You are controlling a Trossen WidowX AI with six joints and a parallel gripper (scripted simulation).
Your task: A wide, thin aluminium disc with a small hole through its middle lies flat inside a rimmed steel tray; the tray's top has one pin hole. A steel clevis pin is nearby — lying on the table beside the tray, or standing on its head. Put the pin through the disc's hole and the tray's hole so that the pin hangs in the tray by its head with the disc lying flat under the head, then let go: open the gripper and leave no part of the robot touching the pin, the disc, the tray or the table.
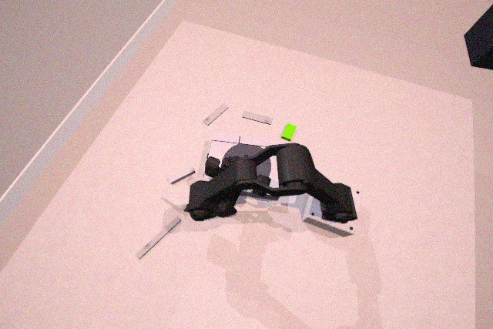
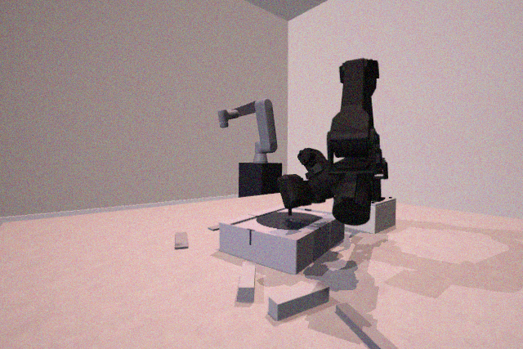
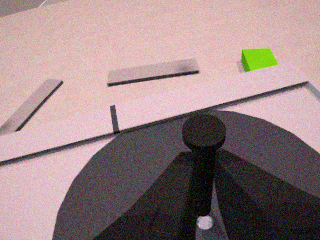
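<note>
My gripper (image 2: pixel 288 206) (image 3: pixel 202 162) is shut on the dark clevis pin (image 2: pixel 290 212) (image 3: pixel 204 131). The pin is held head up, nearly upright, with its head above the fingertips. The dark grey disc (image 1: pixel 243 152) (image 2: pixel 270 220) (image 3: pixel 100 185) lies flat in the rimmed tray (image 1: pixel 215 151) (image 2: pixel 259 242) (image 3: pixel 65 131). In the wrist view a small bright spot at the disc's middle shows just beyond the pin's lower end. The pin's lower end appears just above the disc; whether it touches is unclear. The arm hides the gripper in the top view.
A green block (image 1: pixel 289 132) (image 3: pixel 259 59) lies off one tray side. Several flat grey bars (image 1: pixel 256 117) (image 2: pixel 298 302) (image 3: pixel 152 73) lie around the tray. My arm's pale base box (image 1: pixel 328 226) (image 2: pixel 385 215) stands behind the tray. Another grey arm (image 2: pixel 265 125) stands far back on a black pedestal (image 2: pixel 259 179).
</note>
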